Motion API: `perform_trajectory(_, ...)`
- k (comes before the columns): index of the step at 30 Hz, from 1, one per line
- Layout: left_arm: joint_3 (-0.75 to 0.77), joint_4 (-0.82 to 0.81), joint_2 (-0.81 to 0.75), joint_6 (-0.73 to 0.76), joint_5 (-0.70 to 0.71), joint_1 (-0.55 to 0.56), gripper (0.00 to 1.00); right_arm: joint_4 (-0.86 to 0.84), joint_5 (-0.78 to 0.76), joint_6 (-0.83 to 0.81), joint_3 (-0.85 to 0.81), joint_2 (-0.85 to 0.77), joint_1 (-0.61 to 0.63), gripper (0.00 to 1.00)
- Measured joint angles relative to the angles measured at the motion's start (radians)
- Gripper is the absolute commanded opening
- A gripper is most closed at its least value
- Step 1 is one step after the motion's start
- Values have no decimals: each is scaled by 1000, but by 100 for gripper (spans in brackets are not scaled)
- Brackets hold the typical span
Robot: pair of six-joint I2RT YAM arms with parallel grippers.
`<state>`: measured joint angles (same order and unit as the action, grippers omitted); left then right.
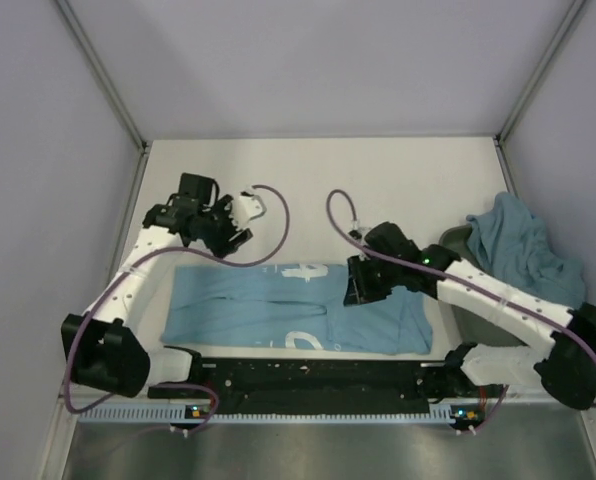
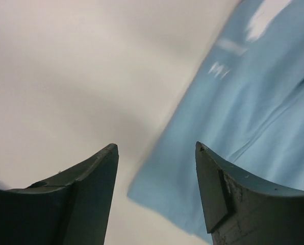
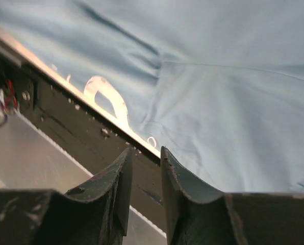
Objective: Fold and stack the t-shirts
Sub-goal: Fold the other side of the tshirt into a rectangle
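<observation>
A light blue t-shirt with white print lies flat on the white table, folded into a long strip near the front edge. It also shows in the left wrist view and the right wrist view. A second, crumpled light blue t-shirt lies heaped at the right. My left gripper is open and empty, above the table just beyond the flat shirt's far left corner. My right gripper hovers over the shirt's right part, its jaws narrowly apart with nothing between them.
A black rail runs along the table's front edge, just before the shirt. A dark grey bin sits partly under the crumpled shirt. Grey walls close the table on three sides. Purple cables loop from both arms.
</observation>
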<state>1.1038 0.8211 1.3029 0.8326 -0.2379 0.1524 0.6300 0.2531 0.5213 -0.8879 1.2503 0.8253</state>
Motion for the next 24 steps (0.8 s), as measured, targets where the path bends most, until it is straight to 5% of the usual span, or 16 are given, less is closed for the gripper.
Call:
perform_trajectory(7,50,-11,59,-163,-220,485,70,124,-104,179,208,-293,-185,44)
perform_trajectory(14,-20,-68,186,-188,-189,917,70,217,-131,323,373,-386,-194,43)
perform_trajectory(22,-40,-199,277,-185,-75,1056,69,237,-99,394,418,-402,-194,47)
perform_trajectory(24,-40,-233,323,-183,-43,1059,68,236,-92,399,432,-398,-194,42)
